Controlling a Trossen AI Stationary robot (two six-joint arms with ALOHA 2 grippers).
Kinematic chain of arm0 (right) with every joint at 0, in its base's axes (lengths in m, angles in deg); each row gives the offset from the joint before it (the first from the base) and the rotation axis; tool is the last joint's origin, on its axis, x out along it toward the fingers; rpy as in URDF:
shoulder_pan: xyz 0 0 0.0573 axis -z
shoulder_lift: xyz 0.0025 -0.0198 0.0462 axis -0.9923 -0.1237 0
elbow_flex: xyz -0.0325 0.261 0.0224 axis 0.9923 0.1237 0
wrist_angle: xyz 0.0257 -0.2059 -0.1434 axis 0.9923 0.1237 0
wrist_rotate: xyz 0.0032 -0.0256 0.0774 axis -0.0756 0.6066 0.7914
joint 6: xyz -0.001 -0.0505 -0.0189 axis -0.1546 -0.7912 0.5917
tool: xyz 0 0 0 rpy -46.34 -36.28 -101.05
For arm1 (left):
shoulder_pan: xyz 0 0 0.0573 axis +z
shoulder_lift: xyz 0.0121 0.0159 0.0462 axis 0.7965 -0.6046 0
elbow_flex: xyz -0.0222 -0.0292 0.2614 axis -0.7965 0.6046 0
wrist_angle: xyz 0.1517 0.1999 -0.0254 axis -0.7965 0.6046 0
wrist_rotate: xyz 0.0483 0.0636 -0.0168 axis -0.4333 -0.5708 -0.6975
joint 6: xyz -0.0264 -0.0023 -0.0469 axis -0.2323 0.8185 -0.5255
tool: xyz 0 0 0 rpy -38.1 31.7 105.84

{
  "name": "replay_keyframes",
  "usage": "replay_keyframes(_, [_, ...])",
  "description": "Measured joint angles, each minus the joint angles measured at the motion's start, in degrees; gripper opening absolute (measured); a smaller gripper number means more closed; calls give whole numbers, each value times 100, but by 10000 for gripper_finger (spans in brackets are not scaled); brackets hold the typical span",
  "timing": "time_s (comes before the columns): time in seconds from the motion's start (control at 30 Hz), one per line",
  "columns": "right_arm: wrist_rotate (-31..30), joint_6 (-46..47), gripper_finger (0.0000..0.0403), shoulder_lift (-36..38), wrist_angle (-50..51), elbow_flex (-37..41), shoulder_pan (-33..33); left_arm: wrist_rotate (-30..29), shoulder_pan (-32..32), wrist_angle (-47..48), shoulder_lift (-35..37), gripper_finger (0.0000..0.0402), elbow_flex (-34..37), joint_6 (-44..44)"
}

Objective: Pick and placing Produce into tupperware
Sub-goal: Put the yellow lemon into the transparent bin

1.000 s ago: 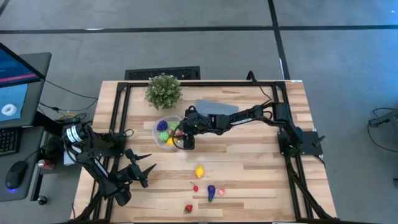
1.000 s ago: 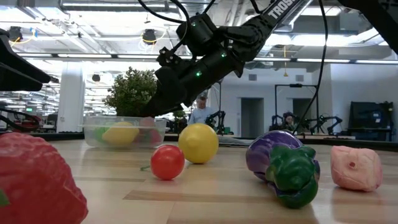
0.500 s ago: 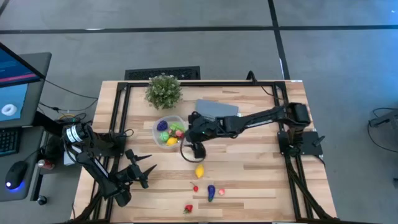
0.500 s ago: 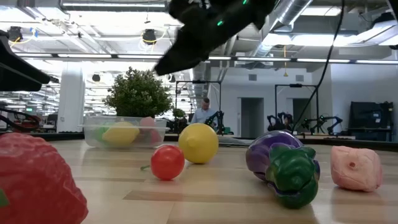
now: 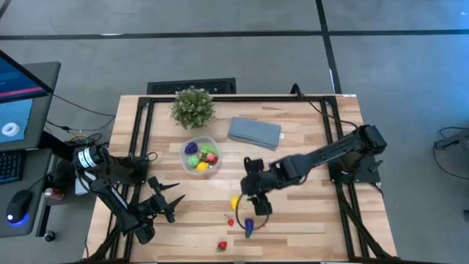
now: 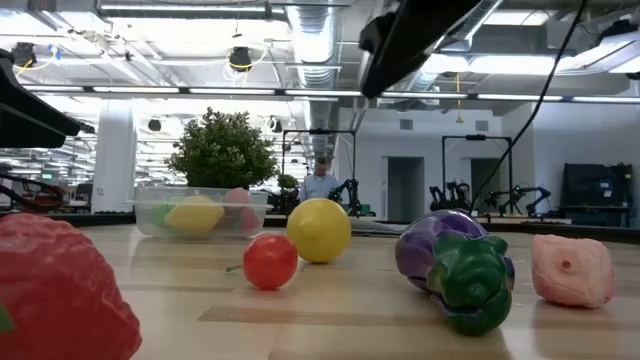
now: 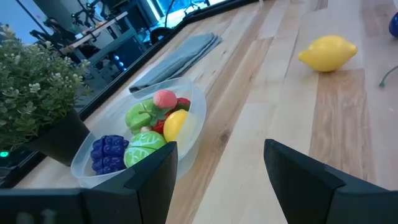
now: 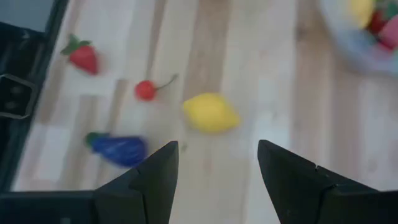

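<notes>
Right gripper [image 5: 256, 207] moved off the tupperware [image 5: 200, 156] in the last second, now hovering beside the lemon [image 5: 235, 202], jaws apart and empty. Tupperware already holding several pieces; five left on the surface [image 5: 308, 158]. Left gripper [image 5: 167, 203] parked, jaws apart.

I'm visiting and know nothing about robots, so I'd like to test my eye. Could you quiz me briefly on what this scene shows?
1. True or false: the right gripper is holding the lemon.
2. Which lies outside the tupperware? A) the eggplant B) the blue grapes C) the green lettuce
3. Fill in: beside the strawberry on the table lies a small red ____ with a stem.

Key: 1. False: it hovers open above the lemon, empty. 2. A. 3. cherry.

The left gripper waits open near the table's left edge.
</notes>
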Motion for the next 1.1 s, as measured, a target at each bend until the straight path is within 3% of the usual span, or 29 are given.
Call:
replay_keyframes(0.17, [-206, 715, 244, 2, 89, 2, -544, -2, -2, -4, 0, 231, 0, 51])
replay_keyframes(0.4, [-1032, 1692, 244, 2, -40, 281, -1314, -23, -2, -13, 0, 231, 0, 97])
replay_keyframes(0.8, [-2578, 3282, 244, 4, -1547, 1561, -2488, -421, 1, -20, 0, 231, 0, 97])
replay_keyframes(1.1, [-3982, 3985, 244, 2, -3613, 2781, -3273, -578, 9, -20, 0, 231, 0, 92])
